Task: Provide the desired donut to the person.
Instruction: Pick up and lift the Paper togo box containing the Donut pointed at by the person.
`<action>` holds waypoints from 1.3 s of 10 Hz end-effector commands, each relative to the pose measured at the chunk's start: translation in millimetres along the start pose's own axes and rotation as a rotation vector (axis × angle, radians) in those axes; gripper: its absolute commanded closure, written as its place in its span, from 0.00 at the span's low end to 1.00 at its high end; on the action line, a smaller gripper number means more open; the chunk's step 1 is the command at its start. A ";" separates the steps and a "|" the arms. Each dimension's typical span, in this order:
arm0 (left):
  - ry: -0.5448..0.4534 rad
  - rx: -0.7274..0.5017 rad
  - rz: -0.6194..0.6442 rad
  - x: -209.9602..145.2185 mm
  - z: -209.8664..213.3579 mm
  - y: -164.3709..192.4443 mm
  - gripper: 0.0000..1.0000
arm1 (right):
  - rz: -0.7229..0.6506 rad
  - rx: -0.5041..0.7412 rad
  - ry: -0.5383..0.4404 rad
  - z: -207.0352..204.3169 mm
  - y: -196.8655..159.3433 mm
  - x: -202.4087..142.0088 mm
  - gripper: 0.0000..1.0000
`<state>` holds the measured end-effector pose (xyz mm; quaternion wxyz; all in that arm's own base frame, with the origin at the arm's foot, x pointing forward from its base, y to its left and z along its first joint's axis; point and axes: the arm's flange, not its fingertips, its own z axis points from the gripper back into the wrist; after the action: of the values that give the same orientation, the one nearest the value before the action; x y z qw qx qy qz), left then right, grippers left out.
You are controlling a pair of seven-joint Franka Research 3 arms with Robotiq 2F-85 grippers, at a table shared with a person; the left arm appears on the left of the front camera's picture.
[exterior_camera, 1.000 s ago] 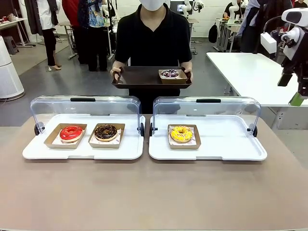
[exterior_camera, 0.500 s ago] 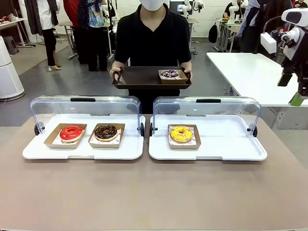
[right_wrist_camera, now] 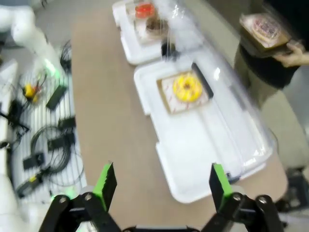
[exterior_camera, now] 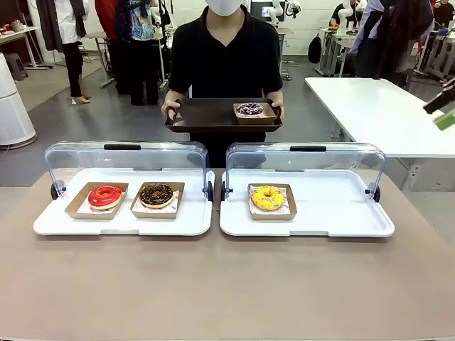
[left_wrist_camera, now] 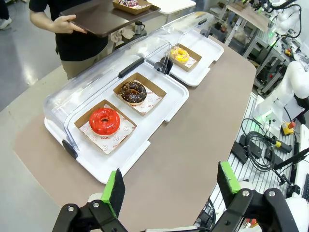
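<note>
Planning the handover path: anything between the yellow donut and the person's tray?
Yes: the raised clear lid of the case stands behind the yellow donut, between it and the brown tray the person holds. The case's near side is open.

Colours: red donut (exterior_camera: 105, 195); dark brown donut (exterior_camera: 156, 194), pale flecks; yellow donut (exterior_camera: 268, 197), dark specks; purple donut (exterior_camera: 250, 109), white streaks. The boxes (exterior_camera: 77, 204) tan; trays (exterior_camera: 306, 226) white; lids (exterior_camera: 334, 163) clear, handles (exterior_camera: 308, 148) black; held tray (exterior_camera: 206, 114) dark brown; bench (exterior_camera: 227, 284) grey-brown. The person (exterior_camera: 226, 50): shirt (exterior_camera: 206, 71) black, mask (exterior_camera: 225, 6) white. The left tool (left_wrist_camera: 171, 179) and right tool (right_wrist_camera: 162, 176): black, green pads
</note>
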<state>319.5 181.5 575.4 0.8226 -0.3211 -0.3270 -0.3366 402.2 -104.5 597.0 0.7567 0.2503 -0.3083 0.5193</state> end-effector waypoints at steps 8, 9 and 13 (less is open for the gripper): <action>-0.022 -0.010 -0.018 0.1 0.2 -0.5 0.00 | 0.078 0.210 -0.288 -6.1 -30.8 -74.8 0.00; -0.022 -0.010 -0.018 0.1 0.2 -0.5 0.00 | 0.012 0.220 -0.306 -11.0 -28.2 -82.5 0.00; -0.022 -0.010 -0.018 0.1 0.2 -0.5 0.00 | 0.012 0.220 -0.306 -11.0 -28.2 -82.5 0.00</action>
<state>319.6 181.2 575.5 0.8226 -0.3211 -0.3268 -0.3368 408.5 -160.7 529.9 0.6700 0.3979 -0.3597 0.5132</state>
